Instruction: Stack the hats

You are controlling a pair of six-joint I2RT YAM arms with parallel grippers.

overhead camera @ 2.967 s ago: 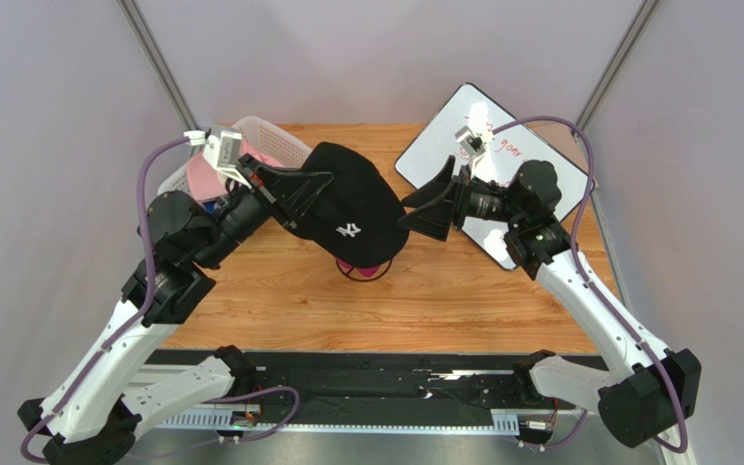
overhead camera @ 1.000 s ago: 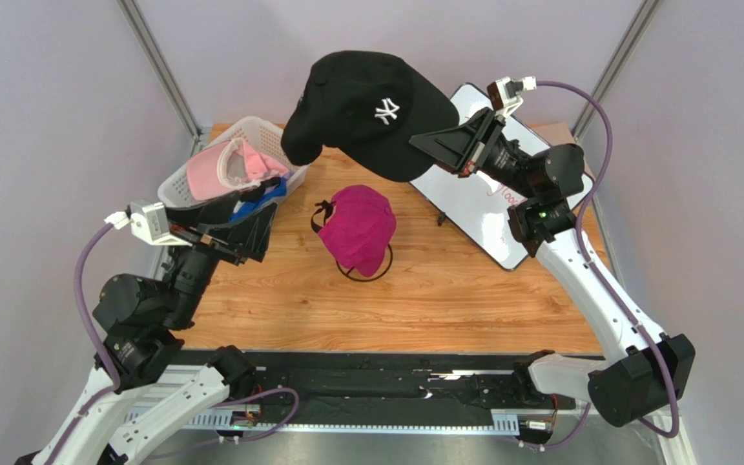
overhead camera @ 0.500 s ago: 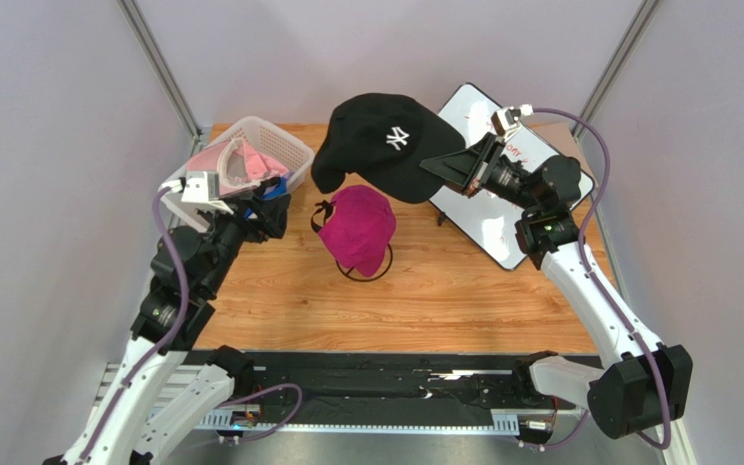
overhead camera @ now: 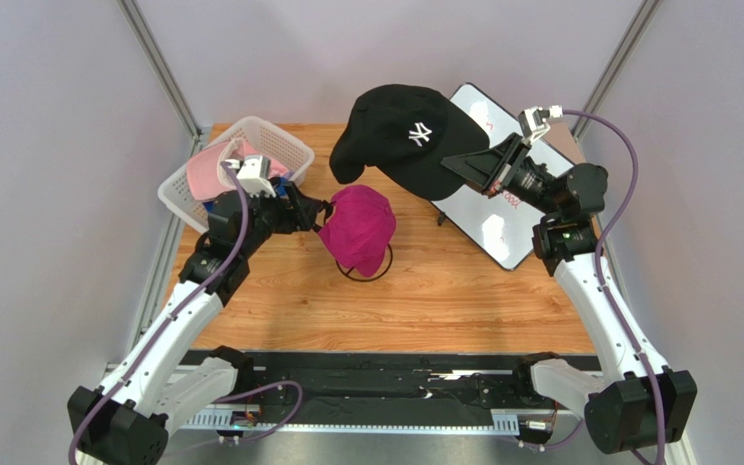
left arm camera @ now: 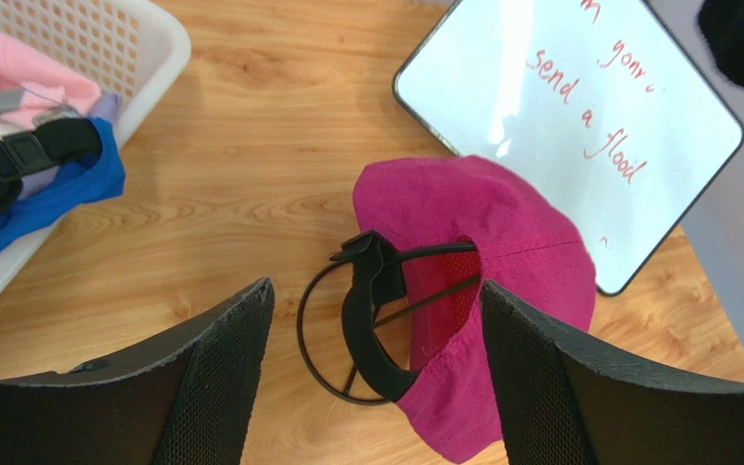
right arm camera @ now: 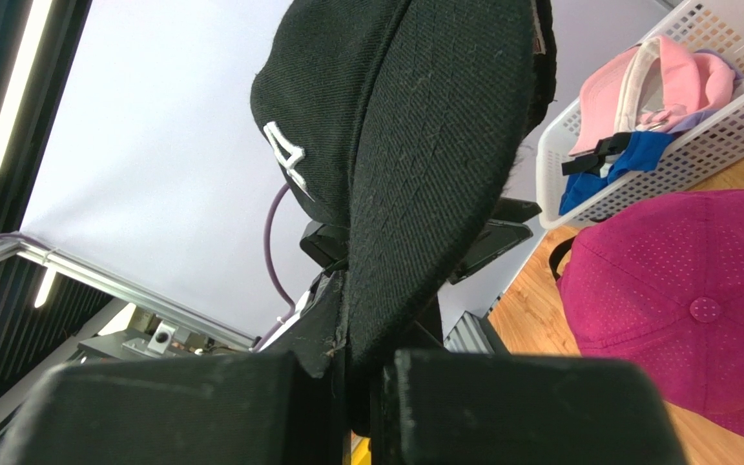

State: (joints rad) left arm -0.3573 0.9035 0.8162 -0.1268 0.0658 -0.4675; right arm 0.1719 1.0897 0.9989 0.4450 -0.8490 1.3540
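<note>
Black cloth, white NY logo: the black cap (overhead camera: 400, 136) hangs in the air above the far part of the worktop (overhead camera: 444, 300). Its brim is clenched in the right tool (overhead camera: 471, 165), and its crown stretches away to the left. One magenta cap (overhead camera: 361, 228) sits on the wire stand (left arm camera: 299, 325), brim toward the near edge, back strap toward the left tool (overhead camera: 300, 208) — jaws spread, just beside the strap, grasping nothing. The basket (overhead camera: 284, 145) holds one pink cap (overhead camera: 206, 174), one blue cap (left arm camera: 65, 189) and some lavender cloth.

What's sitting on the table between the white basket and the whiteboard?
A magenta hat on a black wire stand; the top view shows it.
</note>
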